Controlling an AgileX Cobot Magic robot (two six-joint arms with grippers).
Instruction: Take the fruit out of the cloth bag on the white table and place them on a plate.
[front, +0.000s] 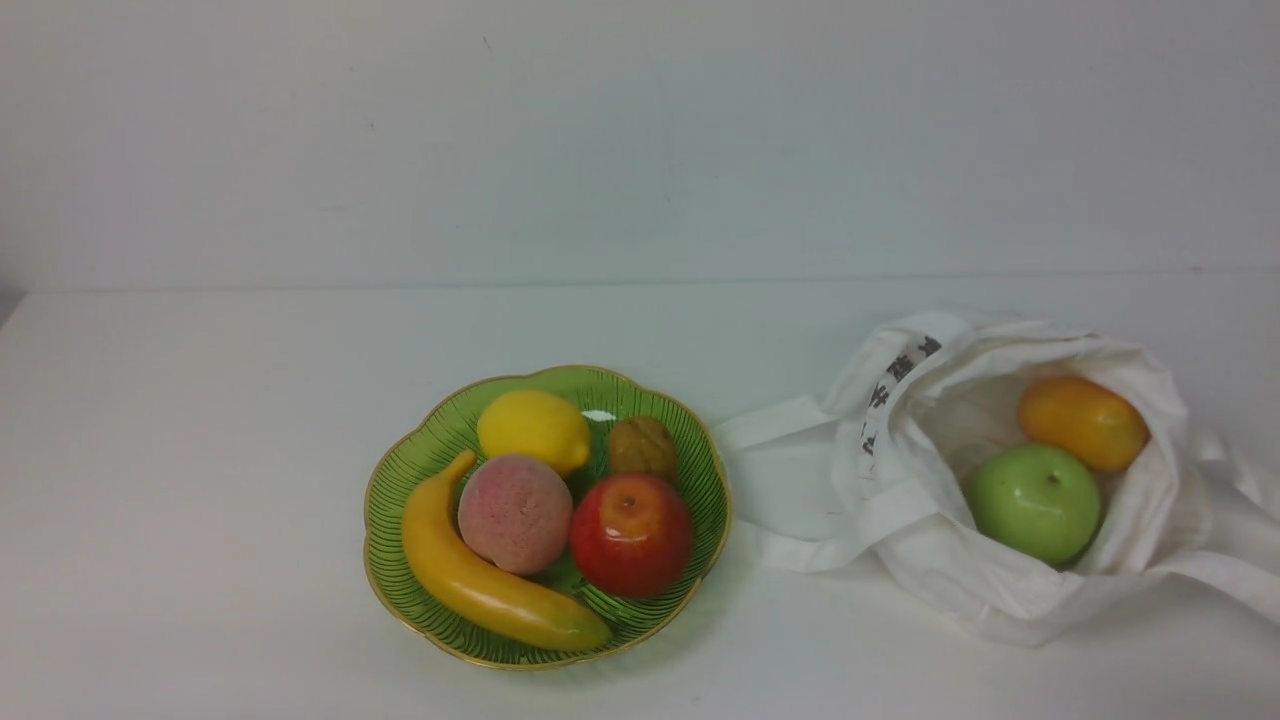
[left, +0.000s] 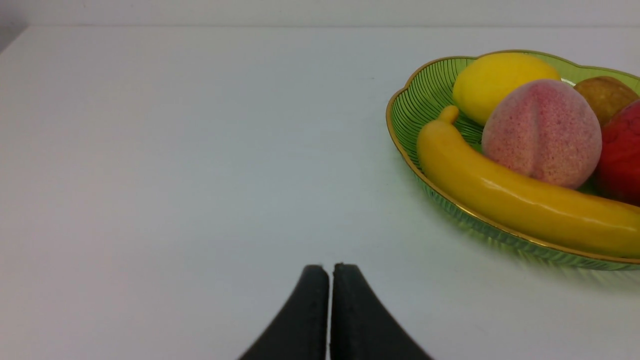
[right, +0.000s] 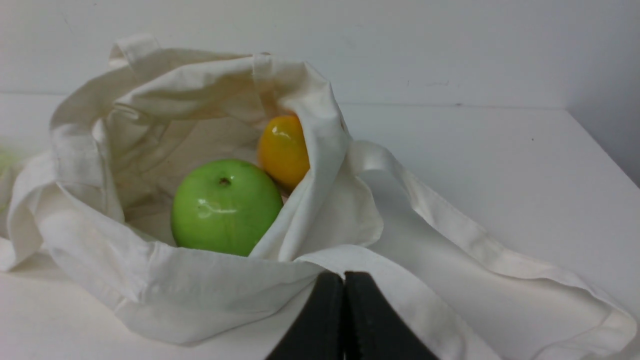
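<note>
Bare lab-like setup, plain white table (front: 200, 560), blank white wall (front: 640, 130)

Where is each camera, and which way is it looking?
Front: between the arms, facing forward at the ribbed green glass plate and white cloth bag; no robot shows.
Left wrist: low, faces the plate; shut left gripper shows.
Right wrist: low, faces the bag; shut right gripper shows.
Front and right wrist share the round green apple.

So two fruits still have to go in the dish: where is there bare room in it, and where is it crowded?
The plate is crowded: banana, peach, lemon, red apple and a brown fruit nearly fill it. Bare patches: the near-right rim beside the red apple, and the far-left rim by the lemon.
</note>
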